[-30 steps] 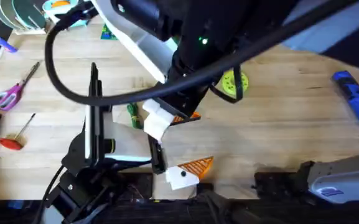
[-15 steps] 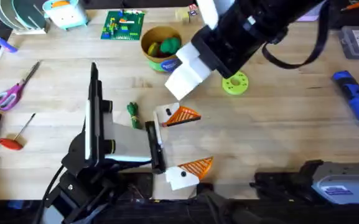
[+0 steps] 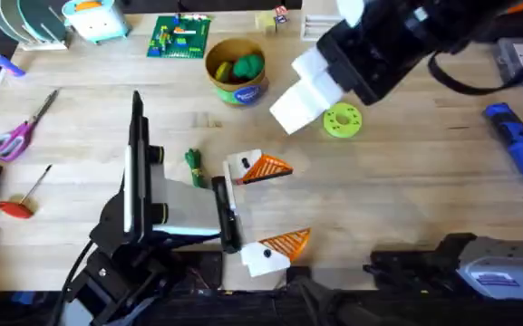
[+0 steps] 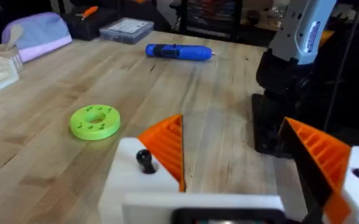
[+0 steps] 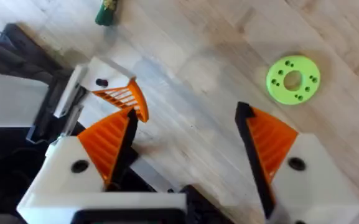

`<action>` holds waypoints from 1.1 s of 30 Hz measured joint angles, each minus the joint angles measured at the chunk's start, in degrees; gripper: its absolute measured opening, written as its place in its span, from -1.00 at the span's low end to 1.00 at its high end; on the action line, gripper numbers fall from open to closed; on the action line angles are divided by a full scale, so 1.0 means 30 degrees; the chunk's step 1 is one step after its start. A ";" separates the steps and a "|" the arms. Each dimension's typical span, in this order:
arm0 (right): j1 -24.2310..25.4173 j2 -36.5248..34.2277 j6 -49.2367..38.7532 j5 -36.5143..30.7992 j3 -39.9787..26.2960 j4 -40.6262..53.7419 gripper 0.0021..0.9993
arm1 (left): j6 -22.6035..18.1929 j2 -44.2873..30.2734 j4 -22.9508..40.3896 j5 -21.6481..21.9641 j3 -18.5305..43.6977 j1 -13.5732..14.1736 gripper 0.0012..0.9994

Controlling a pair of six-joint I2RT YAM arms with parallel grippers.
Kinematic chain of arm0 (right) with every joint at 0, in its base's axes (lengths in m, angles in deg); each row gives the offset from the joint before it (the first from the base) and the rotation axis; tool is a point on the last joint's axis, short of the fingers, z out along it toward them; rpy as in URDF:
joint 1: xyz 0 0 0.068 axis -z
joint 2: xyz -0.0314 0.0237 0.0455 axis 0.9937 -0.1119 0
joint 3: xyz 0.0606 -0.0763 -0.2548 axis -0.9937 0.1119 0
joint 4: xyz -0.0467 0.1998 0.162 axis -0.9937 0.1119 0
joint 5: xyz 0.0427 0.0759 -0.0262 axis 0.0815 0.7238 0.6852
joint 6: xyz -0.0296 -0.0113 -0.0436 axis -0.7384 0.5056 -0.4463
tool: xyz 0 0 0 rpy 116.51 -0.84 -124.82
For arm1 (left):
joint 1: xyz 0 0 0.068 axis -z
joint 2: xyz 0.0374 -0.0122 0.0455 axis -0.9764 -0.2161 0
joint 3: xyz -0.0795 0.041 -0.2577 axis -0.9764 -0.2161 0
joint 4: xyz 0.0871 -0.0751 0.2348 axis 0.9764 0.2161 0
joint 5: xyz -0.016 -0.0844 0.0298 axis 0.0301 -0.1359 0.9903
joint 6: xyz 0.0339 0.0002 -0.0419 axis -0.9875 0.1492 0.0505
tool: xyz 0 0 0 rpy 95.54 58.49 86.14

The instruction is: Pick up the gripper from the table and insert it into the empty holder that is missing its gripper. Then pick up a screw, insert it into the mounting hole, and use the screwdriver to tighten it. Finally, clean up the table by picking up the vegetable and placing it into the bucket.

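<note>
Your left end effector [image 3: 284, 205] rests open on the table near the near edge, nothing between its fingers. The small orange ribbed plastic wedge gripper [image 3: 266, 168] sits against the white block-like plastic holder [image 3: 240, 166] on its far finger. A dark spot shows on that holder in the left wrist view, and you cannot tell whether it is a bare hole or a screw. Judge the wedge as loose: any jolt of that arm could slide it out. Your right end effector [image 5: 185, 115] hangs open and empty above the table, just right of the round yellow-tan bucket [image 3: 234, 89] and beside the lime-green round disc [image 3: 342, 120]. A low sweep to the left could knock the bucket. The chunky bright blue pen-shaped screwdriver [image 3: 519, 145] lies well apart at the far right, close to the table's right edge, so a glancing grasp could roll it off. The slim dark-green toy vegetable [image 3: 194, 167] lies just beside the left arm's wrist, a tight spot to reach without bumping the arm. Your best open room is the bare wood between the left end effector and the screwdriver. The left side is crowded with purple-handled scissors [image 3: 21, 131] and a thin red-handled metal screwdriver [image 3: 25, 195].
</note>
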 joint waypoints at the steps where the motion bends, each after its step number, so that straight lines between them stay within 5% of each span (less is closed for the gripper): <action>1: 0.0281 0.0267 0.0000 -0.0049 0.0178 -0.0048 0.99 | 0.0000 0.0000 0.0003 0.0000 0.0000 0.0000 0.99; 10: 0.3759 0.4975 -0.0142 0.1500 0.6117 -0.2593 0.99 | -0.0004 0.0007 -0.0004 0.0000 0.0000 0.0000 0.96; 18: 0.3936 0.9366 -0.2165 0.7036 1.0458 -0.3111 0.99 | -0.0051 0.0000 -0.0004 0.0000 0.0000 0.0000 0.95; 19: 0.3849 1.0237 -0.3189 0.9259 1.1220 -0.3045 0.99 | -0.0058 0.0000 -0.0004 0.0000 0.0000 0.0000 0.99; 27: 0.3842 1.1505 -0.5241 1.0678 1.1483 -0.1375 0.99 | -0.0066 0.0004 -0.0004 0.0000 0.0000 0.0000 0.98; 29: 0.3842 1.1556 -0.5436 1.0508 1.1483 -0.1267 0.99 | -0.0058 0.0000 -0.0004 0.0000 0.0000 0.0000 0.76; 33: 0.3842 1.1555 -0.5634 1.0341 1.1541 -0.1246 0.99 | -0.0082 0.0000 -0.0004 0.0000 0.0000 0.0000 -0.33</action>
